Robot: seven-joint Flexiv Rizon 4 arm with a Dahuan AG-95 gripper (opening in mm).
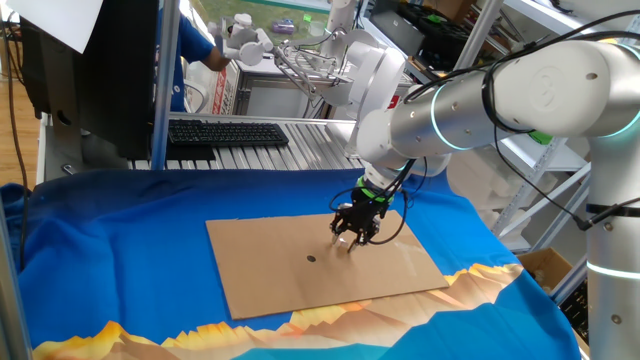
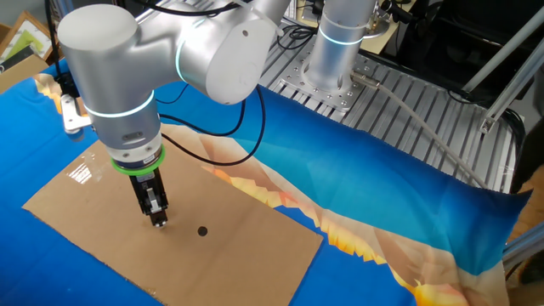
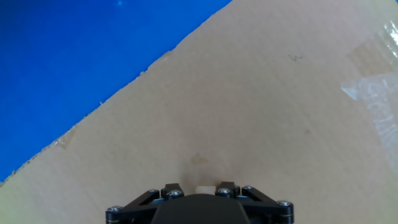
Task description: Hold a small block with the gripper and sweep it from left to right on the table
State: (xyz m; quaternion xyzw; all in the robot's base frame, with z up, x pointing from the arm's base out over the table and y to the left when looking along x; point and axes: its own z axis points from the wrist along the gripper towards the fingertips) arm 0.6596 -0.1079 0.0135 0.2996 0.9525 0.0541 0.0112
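Observation:
My gripper (image 1: 352, 234), a black claw under a green ring on the white-grey arm, points straight down with its tip at the brown cardboard sheet (image 1: 270, 270) on the blue-clothed table (image 1: 110, 230). In the hand view the small block (image 3: 203, 189), a pale whitish piece, sits between the two open black fingers (image 3: 172, 188) right at the cardboard (image 3: 261, 93). The gripper is open around it. From the other fixed view the gripper (image 2: 158, 219) stands near the middle of the cardboard (image 2: 246, 255); the block itself is too small to make out there.
A small dark round dot (image 1: 311, 258) lies on the cardboard just left of the gripper, also seen as the dot (image 2: 202, 230). Clear tape patches (image 3: 373, 87) mark the sheet. Behind the table are a slatted metal bench with a black keyboard (image 1: 228, 132) and a white robot hand (image 1: 250, 40).

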